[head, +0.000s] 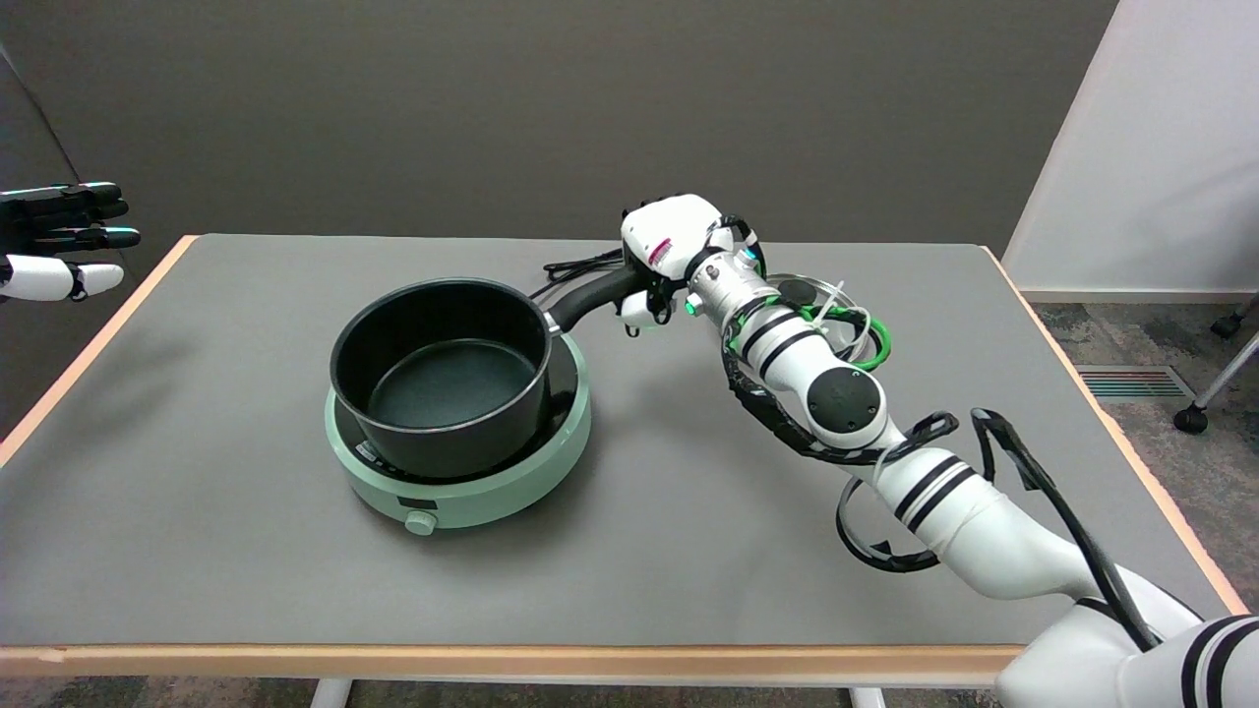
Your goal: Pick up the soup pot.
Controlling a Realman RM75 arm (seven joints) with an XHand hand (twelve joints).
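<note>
A black soup pot (443, 379) with an empty inside stands on a round mint-green hotplate (462, 492) left of the table's middle. Its black handle (590, 298) sticks out toward the upper right. My right hand (664, 256) is at the handle's far end, its fingers wrapped around it from above, with one white fingertip (637, 309) showing under the handle. The pot's base still rests on the hotplate. The end of the handle is hidden inside the hand.
A black power cable (580, 265) trails behind the hotplate toward the table's back. A glass pot lid (807, 295) lies behind my right forearm. The idle left hand (59, 241) hangs at the upper left. The grey table (197, 551) has a wooden edge.
</note>
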